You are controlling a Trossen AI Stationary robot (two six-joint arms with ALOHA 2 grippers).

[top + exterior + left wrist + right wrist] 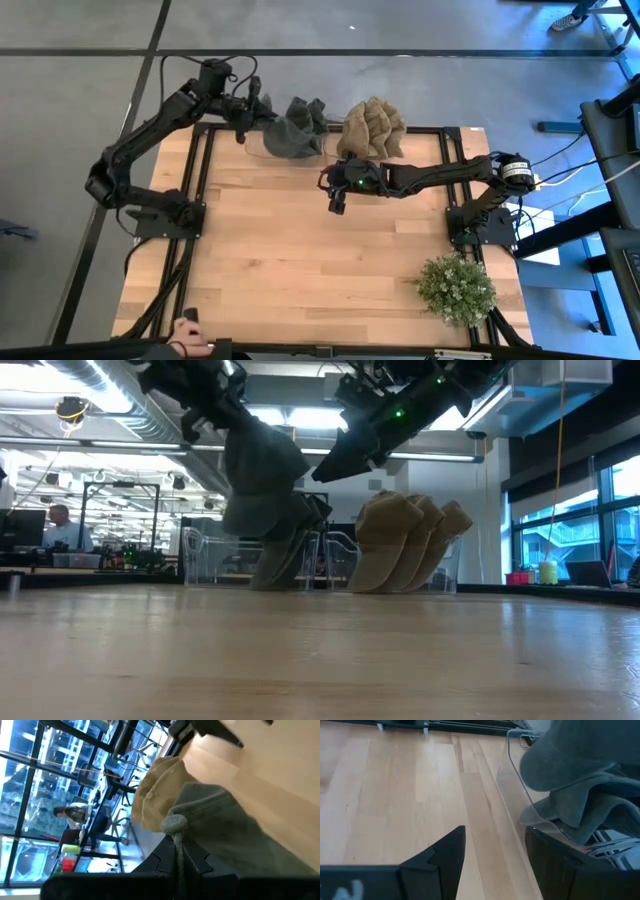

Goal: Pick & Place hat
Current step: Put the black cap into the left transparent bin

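A grey-green hat hangs from my left gripper at the table's far edge. It shows in the high view beside that gripper. More grey hats stand in a clear holder just behind it. A stack of tan hats stands to their right, brims down. My right gripper hovers open above the table, nearer than the hats, touching nothing. My left gripper is shut on the grey-green hat's crown, right beside its top button. The cloth is pinched between the two fingers. The hat hangs below the gripper over the holder. Whether its lower edge touches the stacked hats I cannot tell.
A potted green plant stands near the table's near right corner. Black frame rails run along the tabletop's sides. Bare wood lies between the hats and the near edge. A person sits far off in the room.
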